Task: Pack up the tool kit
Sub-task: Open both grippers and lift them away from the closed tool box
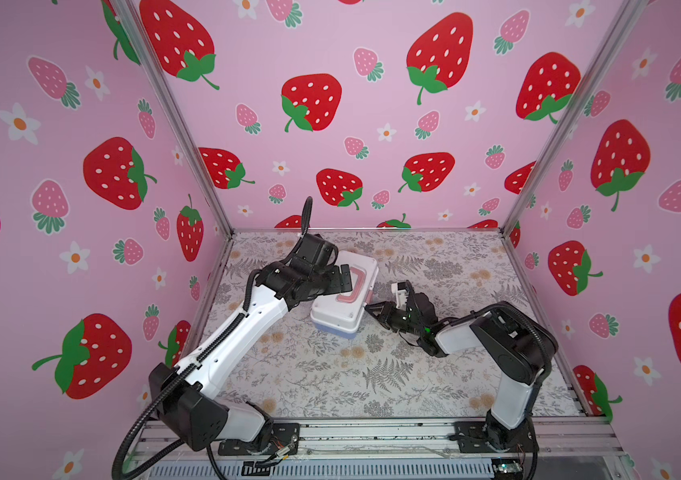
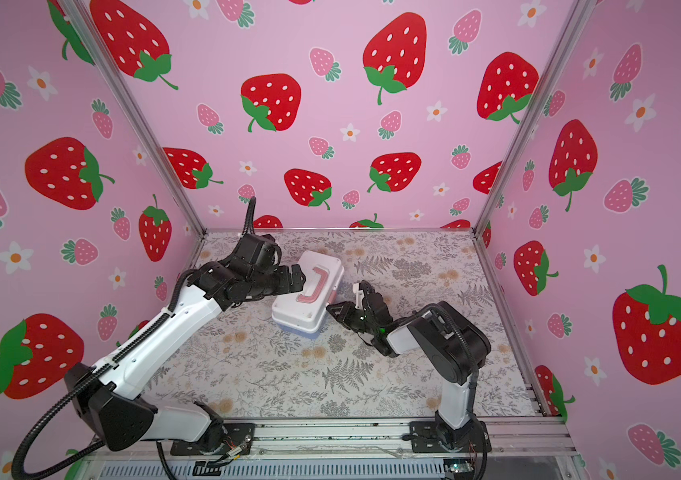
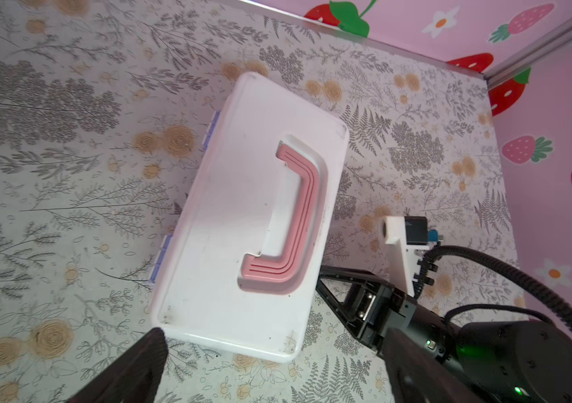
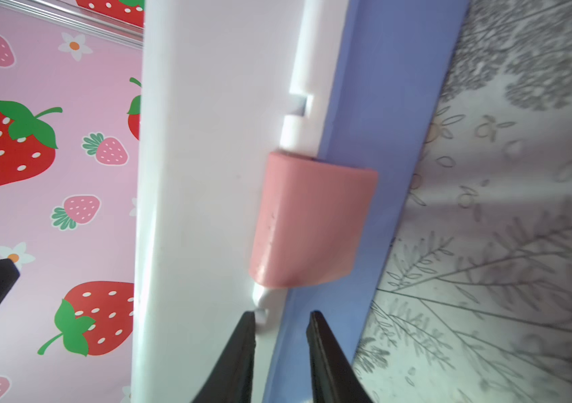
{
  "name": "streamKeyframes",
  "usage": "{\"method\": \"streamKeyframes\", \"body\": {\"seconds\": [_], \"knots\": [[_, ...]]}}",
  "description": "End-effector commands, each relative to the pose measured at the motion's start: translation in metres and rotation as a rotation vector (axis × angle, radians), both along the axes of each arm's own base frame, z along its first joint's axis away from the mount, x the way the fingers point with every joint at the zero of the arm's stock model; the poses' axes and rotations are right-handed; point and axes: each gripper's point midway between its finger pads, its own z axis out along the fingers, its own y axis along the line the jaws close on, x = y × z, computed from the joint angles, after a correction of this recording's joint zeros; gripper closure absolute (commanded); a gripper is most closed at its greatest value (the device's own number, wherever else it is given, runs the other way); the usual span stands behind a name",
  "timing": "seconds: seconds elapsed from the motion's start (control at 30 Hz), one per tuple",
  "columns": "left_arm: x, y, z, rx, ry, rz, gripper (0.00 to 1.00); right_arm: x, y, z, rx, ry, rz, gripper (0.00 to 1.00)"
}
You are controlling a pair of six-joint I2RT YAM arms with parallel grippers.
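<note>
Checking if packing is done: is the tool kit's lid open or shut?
Shut: the white lid lies flat on the blue base, pink latch down across their seam.

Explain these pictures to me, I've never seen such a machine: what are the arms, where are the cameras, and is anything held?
These are two robot arms bolted to a table's edge. Two pictures look down from overhead; the other two come from a small camera on each arm's wrist. On the flowered table sits one closed tool kit: white lid, pink handle, blue base. The left fingers are spread wide by the lid; the right fingers stand slightly apart just short of the pink latch. Neither holds anything.
</note>
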Motion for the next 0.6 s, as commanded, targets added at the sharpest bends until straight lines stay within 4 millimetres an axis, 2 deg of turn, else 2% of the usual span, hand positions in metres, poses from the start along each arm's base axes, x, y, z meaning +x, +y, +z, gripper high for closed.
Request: {"method": "streamKeyframes", "body": {"seconds": [0.0,0.2,0.23,0.27,0.37,0.4,0.5,0.57], "knots": [[-0.011,0.033,-0.004,0.069,0.003,0.08,0.01,0.01,-0.039,0.022,-0.007,-0.057,-0.066,0.65],[-0.018,0.072,0.025,0.028,-0.162,0.22,0.01,0.017,-0.121,0.07,-0.145,-0.239,-0.193,0.47],[-0.019,0.077,0.031,0.024,-0.196,0.243,0.01,0.017,-0.134,0.08,-0.184,-0.282,-0.223,0.18],[-0.022,0.085,0.039,0.022,-0.237,0.273,0.01,0.017,-0.149,0.092,-0.237,-0.339,-0.271,0.01],[-0.03,0.106,0.061,0.009,-0.355,0.357,0.01,0.014,-0.201,0.12,-0.414,-0.474,-0.473,0.01],[-0.033,0.112,0.068,0.003,-0.395,0.382,0.01,0.007,-0.218,0.138,-0.435,-0.535,-0.55,0.01],[-0.044,0.13,0.087,-0.022,-0.532,0.437,0.01,-0.015,-0.258,0.173,-0.443,-0.671,-0.74,0.01],[-0.043,0.131,0.096,-0.018,-0.676,0.407,0.01,-0.031,-0.278,0.188,-0.4,-0.739,-0.847,0.01]]}}
